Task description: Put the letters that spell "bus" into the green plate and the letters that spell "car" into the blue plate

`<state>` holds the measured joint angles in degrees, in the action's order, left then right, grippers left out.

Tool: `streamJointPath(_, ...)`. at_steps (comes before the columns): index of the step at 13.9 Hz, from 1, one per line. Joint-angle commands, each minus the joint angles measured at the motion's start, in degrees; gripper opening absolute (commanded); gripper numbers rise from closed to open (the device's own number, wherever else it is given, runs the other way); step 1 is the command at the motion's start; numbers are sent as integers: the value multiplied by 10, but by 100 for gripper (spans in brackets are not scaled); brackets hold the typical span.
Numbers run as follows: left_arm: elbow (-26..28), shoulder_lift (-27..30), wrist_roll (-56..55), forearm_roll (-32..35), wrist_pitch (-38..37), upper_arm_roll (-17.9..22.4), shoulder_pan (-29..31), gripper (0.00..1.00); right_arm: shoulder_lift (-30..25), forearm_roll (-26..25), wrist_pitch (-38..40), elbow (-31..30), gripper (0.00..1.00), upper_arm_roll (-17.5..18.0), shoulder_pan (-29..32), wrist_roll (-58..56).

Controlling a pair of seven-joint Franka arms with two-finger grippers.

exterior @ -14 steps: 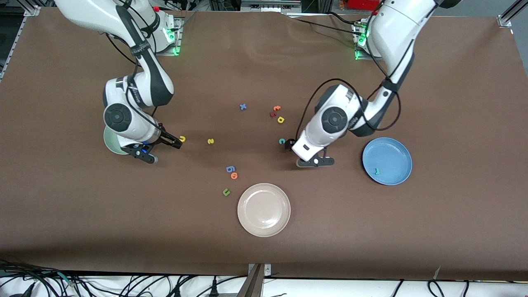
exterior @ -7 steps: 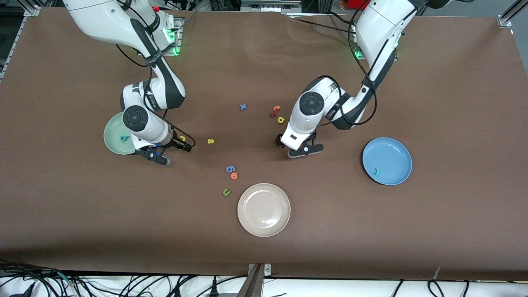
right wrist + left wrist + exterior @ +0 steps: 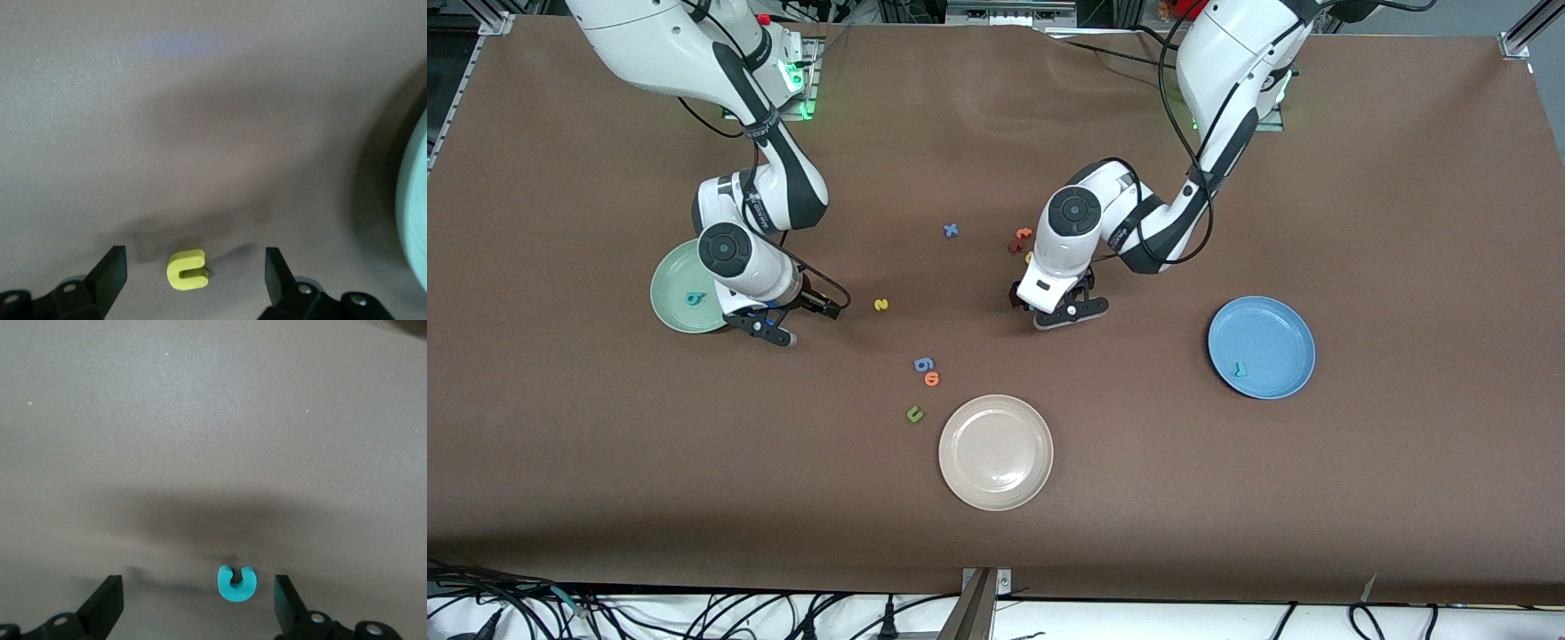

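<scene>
Two grippers are positioned low over the brown table (image 3: 1316, 498), each with its fingers spread apart and nothing clamped. The right gripper (image 3: 193, 280) is located at the middle left of the front view, just beside the green plate (image 3: 671, 311), and the yellow "u" (image 3: 188, 271) is seen lying flat on the table between its fingers in the right wrist view. The teal "b" (image 3: 694, 299) is contained in the green plate. The left gripper (image 3: 198, 607) is located at the centre of the front view, and the teal "c" (image 3: 236, 582) is seen on the table between its fingers, closer to one finger than the other. The yellow "s" (image 3: 881, 305) lies on the table between the two grippers. The blue plate (image 3: 1280, 324) is found at the middle right of the front view (one teal letter, the "r" (image 3: 1238, 367), rests in it). The yellow "a" (image 3: 1029, 258) is largely hidden by the left arm, next to the orange letter (image 3: 1024, 234).
</scene>
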<state>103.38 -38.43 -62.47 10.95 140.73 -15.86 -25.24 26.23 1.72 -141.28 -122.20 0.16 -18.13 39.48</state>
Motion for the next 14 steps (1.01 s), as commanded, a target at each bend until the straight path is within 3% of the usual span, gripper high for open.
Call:
streamJointPath(1, -25, -20, -15, 19, 1, 5, -12, 98, -18, 6, -12, -20, 88, 8, -1, -3)
streamJointPath(4, -31, -27, -15, 19, 0, 8, -17, 97, -19, 6, -36, -38, 86, 9, -1, -3)
streamJointPath(6, -41, -36, -15, 18, -5, 8, -24, 91, -19, 6, -44, -44, 84, 9, -1, -4)
streamJointPath(10, -46, -38, -15, 18, -15, 8, -24, 62, -19, 6, -44, -44, 64, 9, -1, -5)
streamJointPath(14, -55, -38, -15, 18, -27, 8, -24, 48, -19, 6, -44, -44, 37, 9, -1, -7)
